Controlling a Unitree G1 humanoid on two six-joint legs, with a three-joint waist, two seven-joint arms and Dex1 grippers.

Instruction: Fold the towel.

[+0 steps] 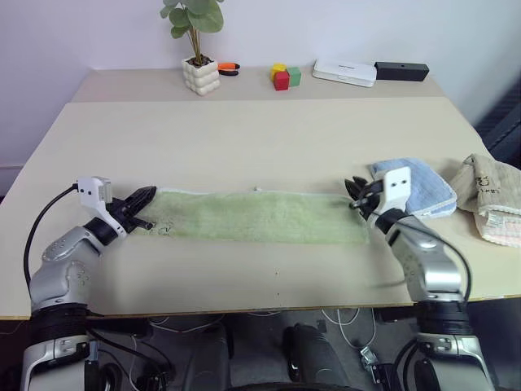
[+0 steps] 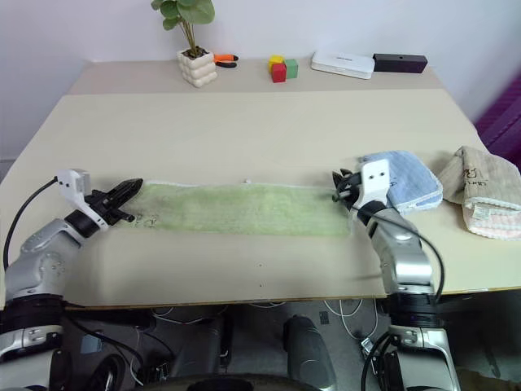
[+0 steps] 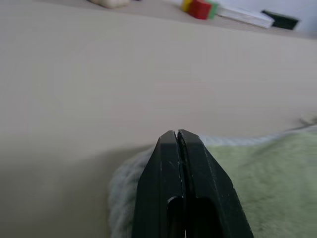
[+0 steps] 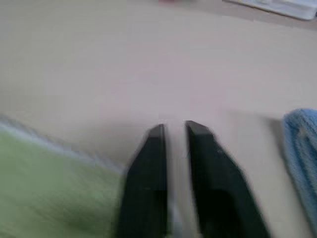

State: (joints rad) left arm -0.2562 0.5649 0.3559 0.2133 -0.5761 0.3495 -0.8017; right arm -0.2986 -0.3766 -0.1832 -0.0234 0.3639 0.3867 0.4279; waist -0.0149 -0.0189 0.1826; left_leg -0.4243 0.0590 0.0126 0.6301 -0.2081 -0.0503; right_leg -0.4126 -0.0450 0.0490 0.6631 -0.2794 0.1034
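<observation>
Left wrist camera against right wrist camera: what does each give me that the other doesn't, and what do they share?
Left wrist view, not the right: the left hand, its fingers pressed together above the towel's end, and the black box at the table's far edge.

Right wrist view, not the left: the right hand, fingers apart with a gap between them, and the light blue towel beside it.

Both: the green towel lying flat, the table and the white box at the far edge.
</observation>
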